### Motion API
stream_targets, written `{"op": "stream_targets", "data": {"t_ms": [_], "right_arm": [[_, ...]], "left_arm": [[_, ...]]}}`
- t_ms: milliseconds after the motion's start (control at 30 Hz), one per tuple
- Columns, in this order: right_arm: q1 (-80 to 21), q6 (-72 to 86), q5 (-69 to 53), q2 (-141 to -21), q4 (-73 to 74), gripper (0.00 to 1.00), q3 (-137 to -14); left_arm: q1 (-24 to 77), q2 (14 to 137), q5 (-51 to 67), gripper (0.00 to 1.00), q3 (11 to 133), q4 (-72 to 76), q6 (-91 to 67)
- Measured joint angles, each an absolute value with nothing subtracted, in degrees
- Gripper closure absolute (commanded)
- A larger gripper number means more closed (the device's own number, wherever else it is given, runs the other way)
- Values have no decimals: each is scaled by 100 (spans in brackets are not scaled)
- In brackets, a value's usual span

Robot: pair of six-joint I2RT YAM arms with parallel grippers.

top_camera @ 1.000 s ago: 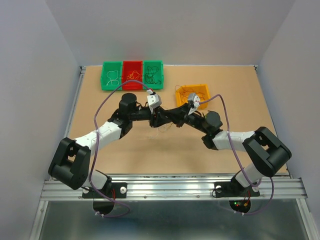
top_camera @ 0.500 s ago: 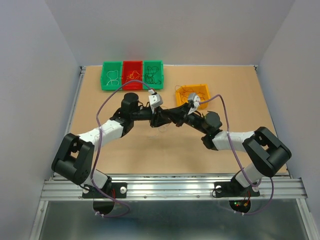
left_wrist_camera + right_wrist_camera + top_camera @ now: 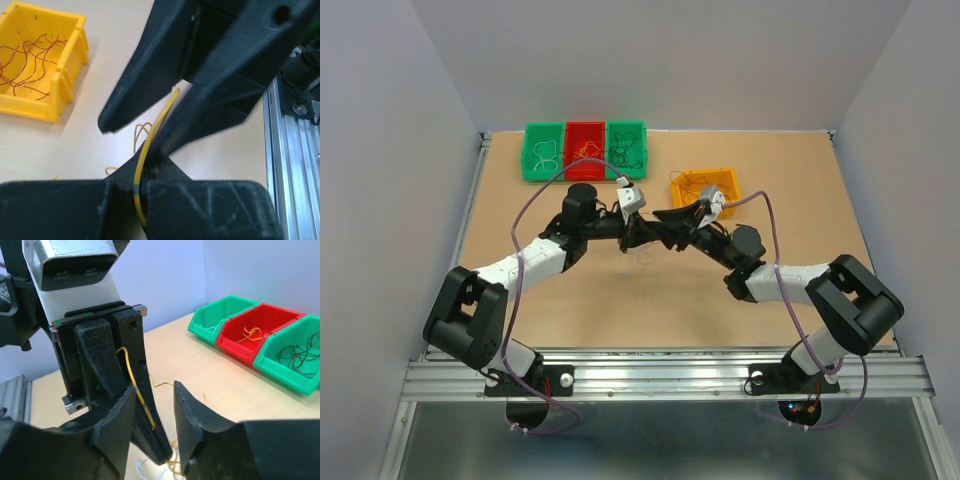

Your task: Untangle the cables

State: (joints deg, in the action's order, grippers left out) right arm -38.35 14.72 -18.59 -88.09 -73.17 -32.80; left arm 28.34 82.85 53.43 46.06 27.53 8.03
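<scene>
A thin yellow cable (image 3: 150, 135) runs up out of my left gripper (image 3: 142, 172), whose jaws are shut on it. In the right wrist view the same yellow cable (image 3: 131, 375) lies along the left gripper's black fingers (image 3: 107, 355). These reach down between the jaws of my right gripper (image 3: 154, 390), which stand apart and open. A small tangle of white cable (image 3: 172, 462) lies on the table under both. From above, the left gripper (image 3: 638, 235) and right gripper (image 3: 665, 224) meet mid-table over the loose cables (image 3: 642, 253).
A green bin (image 3: 544, 150), a red bin (image 3: 585, 148) and another green bin (image 3: 626, 147) sit in a row at the back, each holding thin wires. A yellow bin (image 3: 705, 185) with reddish wires stands just behind the right gripper. A metal rail (image 3: 660, 378) runs along the near edge.
The left gripper has shut on the yellow cable. The right gripper, shut a second ago, has opened. The right wrist has shifted slightly to the right.
</scene>
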Motion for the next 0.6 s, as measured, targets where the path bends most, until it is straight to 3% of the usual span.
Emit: {"op": "stream_targets", "data": {"t_ms": [100,333,500,600], "right_arm": [[-3835,1441,-1682,-8803,-7382,38,-3221],[-3835,1431,-967,-8493,-7378,36,-2810],[-3835,1413,-482,-8180,-7400,36,-2504],[-3835,1374,-333,-8103,-7397,36,-2423]], "left_arm": [[2742,8285,5170,100,4718,2539,794],[2078,8484,4003,100,5583,2204,519],[1612,9323,3041,100,6353,2222,390],[1389,10342,2547,100,7439,1946,384]]}}
